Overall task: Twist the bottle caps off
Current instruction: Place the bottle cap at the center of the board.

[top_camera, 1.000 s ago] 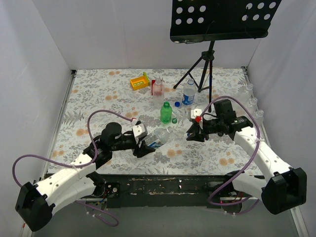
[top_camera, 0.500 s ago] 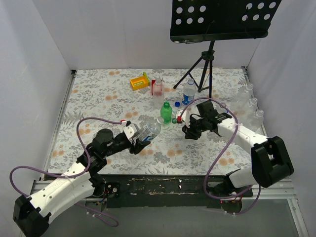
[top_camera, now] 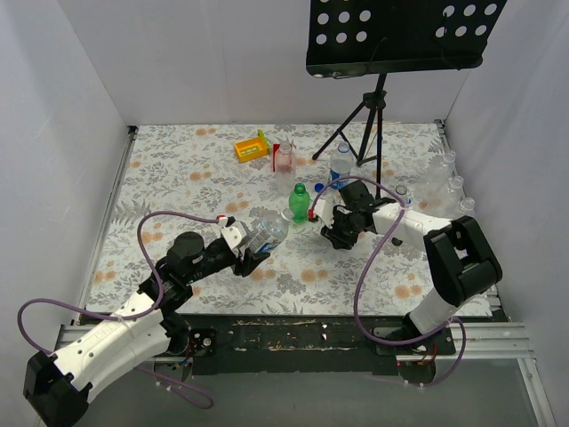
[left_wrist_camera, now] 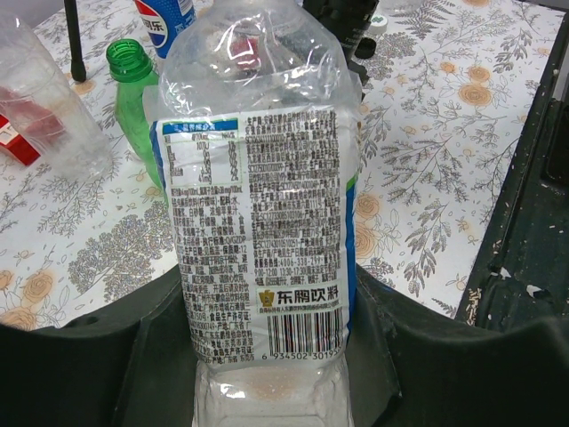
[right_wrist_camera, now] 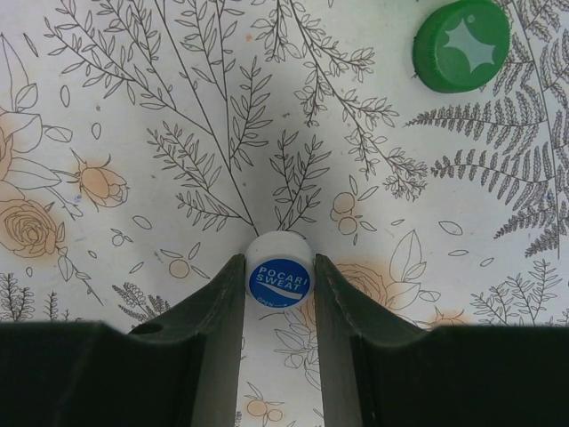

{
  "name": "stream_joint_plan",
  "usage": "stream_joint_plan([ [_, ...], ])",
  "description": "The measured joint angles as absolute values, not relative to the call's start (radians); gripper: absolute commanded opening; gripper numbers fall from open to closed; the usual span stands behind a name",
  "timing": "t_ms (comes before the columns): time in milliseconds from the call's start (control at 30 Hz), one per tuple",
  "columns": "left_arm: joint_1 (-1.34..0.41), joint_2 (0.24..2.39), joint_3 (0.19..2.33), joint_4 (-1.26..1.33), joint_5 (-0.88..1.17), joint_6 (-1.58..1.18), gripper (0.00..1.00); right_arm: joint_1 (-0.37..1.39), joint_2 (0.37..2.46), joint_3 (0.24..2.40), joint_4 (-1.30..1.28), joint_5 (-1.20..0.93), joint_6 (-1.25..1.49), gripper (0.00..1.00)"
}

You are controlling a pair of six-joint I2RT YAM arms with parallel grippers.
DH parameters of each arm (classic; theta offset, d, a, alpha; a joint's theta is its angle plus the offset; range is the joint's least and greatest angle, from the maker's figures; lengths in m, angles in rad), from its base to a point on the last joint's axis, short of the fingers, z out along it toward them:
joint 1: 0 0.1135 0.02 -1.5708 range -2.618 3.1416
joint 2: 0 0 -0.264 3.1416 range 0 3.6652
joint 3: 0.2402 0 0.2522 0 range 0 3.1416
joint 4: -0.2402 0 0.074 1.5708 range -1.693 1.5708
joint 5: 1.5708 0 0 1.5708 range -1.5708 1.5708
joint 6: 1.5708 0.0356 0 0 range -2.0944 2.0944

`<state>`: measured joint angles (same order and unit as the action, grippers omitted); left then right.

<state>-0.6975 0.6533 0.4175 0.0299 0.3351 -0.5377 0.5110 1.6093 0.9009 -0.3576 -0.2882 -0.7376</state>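
Note:
My left gripper (top_camera: 255, 251) (left_wrist_camera: 267, 311) is shut on a clear bottle (top_camera: 265, 232) (left_wrist_camera: 262, 178) with a white and blue printed label, held tilted above the table; its neck points toward the green bottle. My right gripper (top_camera: 331, 237) (right_wrist_camera: 278, 264) is shut on a white cap (right_wrist_camera: 278, 277) with a blue Pocari Sweat top, low over the table. A loose green cap (right_wrist_camera: 461, 44) lies beyond it. An open green bottle (top_camera: 300, 203) (left_wrist_camera: 133, 84) stands between the grippers. A Pepsi bottle (top_camera: 340, 165) and a pinkish bottle (top_camera: 284, 157) stand farther back.
A blue cap (top_camera: 318, 188) lies by the Pepsi bottle. A yellow box (top_camera: 252, 146) and a red box (top_camera: 276, 149) sit at the back. A music stand's tripod (top_camera: 369, 124) stands back right. Clear bottles (top_camera: 457, 187) line the right edge.
My left gripper has drawn the clear bottle slightly to the left. My right gripper has moved down to just above the table, with the white cap.

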Motion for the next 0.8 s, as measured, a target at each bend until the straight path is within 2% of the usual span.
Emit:
stream_joint_plan([
  [167,-0.698,0.654,0.418,0.03,0.336,-0.538,0.0,0.511,1.628,0.919,-0.356,-0.267,-0.728,0.39],
  [267,-0.698,0.654,0.418,0.03,0.337,-0.538,0.0,0.511,1.629,0.923,-0.357,-0.262,-0.72,0.45],
  [567,-0.698,0.664,0.418,0.034,0.358,-0.543,0.0,0.511,1.615,0.936,-0.371,-0.269,-0.702,0.51],
  [800,-0.698,0.675,0.418,0.061,0.407,-0.569,0.0,0.511,1.496,0.939,-0.442,-0.347,-0.716,0.52],
])
